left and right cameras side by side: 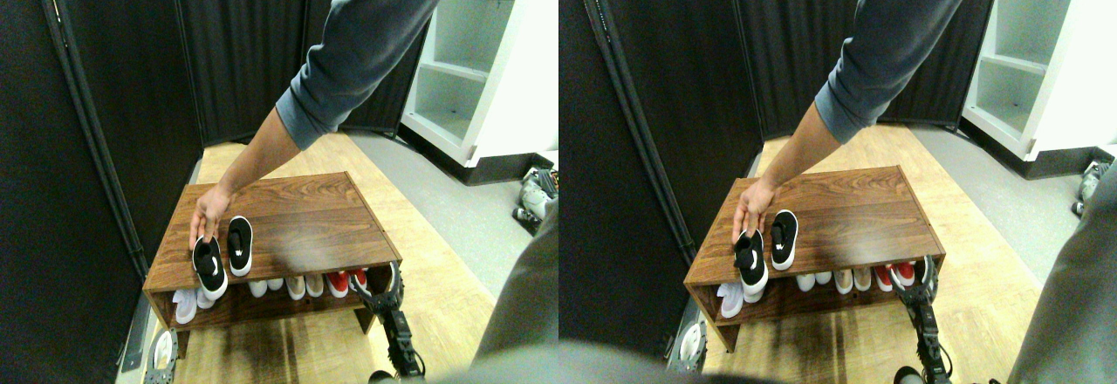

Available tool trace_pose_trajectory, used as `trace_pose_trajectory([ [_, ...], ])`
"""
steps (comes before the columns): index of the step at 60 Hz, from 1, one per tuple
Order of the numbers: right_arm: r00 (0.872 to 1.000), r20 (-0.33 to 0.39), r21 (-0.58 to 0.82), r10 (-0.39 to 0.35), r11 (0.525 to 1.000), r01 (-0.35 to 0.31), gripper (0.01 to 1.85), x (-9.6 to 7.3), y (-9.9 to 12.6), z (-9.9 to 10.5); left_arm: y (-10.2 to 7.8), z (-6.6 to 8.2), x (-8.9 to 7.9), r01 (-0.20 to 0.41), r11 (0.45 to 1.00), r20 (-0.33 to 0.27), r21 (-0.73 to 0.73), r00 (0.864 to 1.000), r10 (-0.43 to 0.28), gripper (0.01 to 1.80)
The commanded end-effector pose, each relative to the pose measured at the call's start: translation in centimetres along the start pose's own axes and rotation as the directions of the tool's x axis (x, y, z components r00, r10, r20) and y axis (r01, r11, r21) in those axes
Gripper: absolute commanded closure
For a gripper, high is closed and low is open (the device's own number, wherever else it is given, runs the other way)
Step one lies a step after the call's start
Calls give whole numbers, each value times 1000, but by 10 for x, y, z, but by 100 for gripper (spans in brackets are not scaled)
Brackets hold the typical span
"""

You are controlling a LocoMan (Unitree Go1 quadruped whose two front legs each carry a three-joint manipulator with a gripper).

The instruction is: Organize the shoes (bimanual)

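Two black shoes with white soles stand on the top board of a wooden rack (305, 218), near its front left corner. The left shoe (210, 267) hangs slightly over the front edge. The right shoe (240, 245) sits just beside it, a little further back. A person's hand (202, 220) reaches in from above and touches the heel end of the left shoe. My right gripper (381, 290) is at the rack's front right corner, level with the lower shelf, open and empty. My left gripper (162, 352) shows low at the rack's front left corner, away from the shoes.
On the lower shelf stand white shoes (185, 304), beige shoes (297, 286) and red shoes (339, 283). The person's grey sleeve (366, 44) crosses the top of the view, and a grey trouser leg (524, 297) stands at the right. A white shelf unit (471, 70) is at the back right.
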Motion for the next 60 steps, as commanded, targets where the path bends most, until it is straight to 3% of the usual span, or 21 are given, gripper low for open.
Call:
trace_pose_trajectory([
  [1,998,26,13,50,999,-51,117,-1,10,5,-5,1,1,45,999,10,-18,999,-44,180],
  [9,998,22,20,60,998,-60,117,-2,11,5,-2,0,4,45,997,-24,-66,999,-47,177],
  [10,998,22,9,62,998,-62,117,-2,12,5,-2,-1,4,15,996,-13,-83,1000,-16,137],
  [11,998,22,9,62,998,-62,117,-2,12,5,-2,-1,4,15,996,-13,-83,1000,-16,137],
  [12,998,22,7,63,998,-64,118,-2,12,5,-1,-2,4,12,997,-17,-78,1000,-13,123],
  [13,998,23,6,65,998,-65,118,-2,12,5,0,-3,6,8,998,-30,-60,1000,-9,94],
  [15,998,21,10,64,998,-64,118,-2,12,5,2,-5,9,-8,999,-60,-42,998,5,66],
  [17,998,22,8,64,998,-64,118,-2,12,5,2,-5,9,-7,999,-66,-46,998,4,59],
  [21,998,21,15,59,998,-59,118,-2,12,5,4,-9,14,-20,999,-110,-36,994,16,23],
  [34,998,24,19,57,998,-58,118,-3,13,5,6,-21,26,-57,993,-106,-102,993,46,6],
  [41,998,23,13,55,998,-55,118,-3,13,4,12,-29,42,-65,993,-94,-98,994,56,1],
  [50,998,18,8,59,998,-59,117,-4,14,4,31,-39,77,-51,996,-102,-80,994,43,1],
  [60,998,9,5,69,998,-69,118,-4,15,5,34,-46,101,-59,996,-106,-70,993,51,5],
])
